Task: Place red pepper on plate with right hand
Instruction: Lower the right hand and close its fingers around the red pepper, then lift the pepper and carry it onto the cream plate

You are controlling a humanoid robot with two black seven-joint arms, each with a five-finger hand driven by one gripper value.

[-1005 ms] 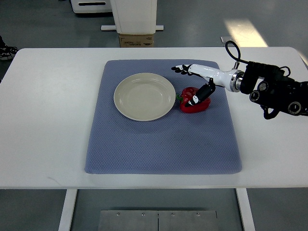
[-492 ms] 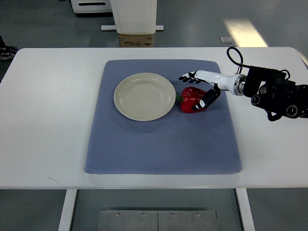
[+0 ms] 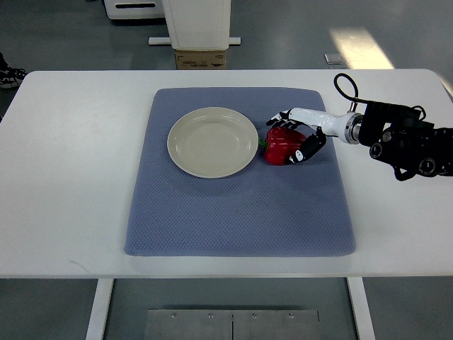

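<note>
The white counter (image 3: 64,177) carries a blue-grey mat (image 3: 233,205) that covers its middle; the near half of the mat is bare.

On the far half of the mat sits a cream plate (image 3: 212,142), round and upright, with nothing on it. The red pepper (image 3: 282,145) lies on the mat at 3 o'clock from the plate, just beside the plate's rim and not on it. Its green stem end faces the plate. Contact between pepper and rim cannot be confirmed.

The right robot hand (image 3: 297,136) enters from the right edge at 3 o'clock of the pepper. Its white fingers (image 3: 283,117) curl over the far side of the pepper, at about 12 o'clock of it, and the black thumb presses against the near right side, at about 4 o'clock. The hand is closed around the pepper and the pepper rests on the mat. The black forearm (image 3: 407,142) lies over the bare counter to the right of the mat, with a looped cable (image 3: 343,83) rising at the wrist.

Beyond the counter's far edge, at 12 o'clock of the plate, a cardboard box (image 3: 200,59) stands on the grey floor under a white stand (image 3: 197,25).
</note>
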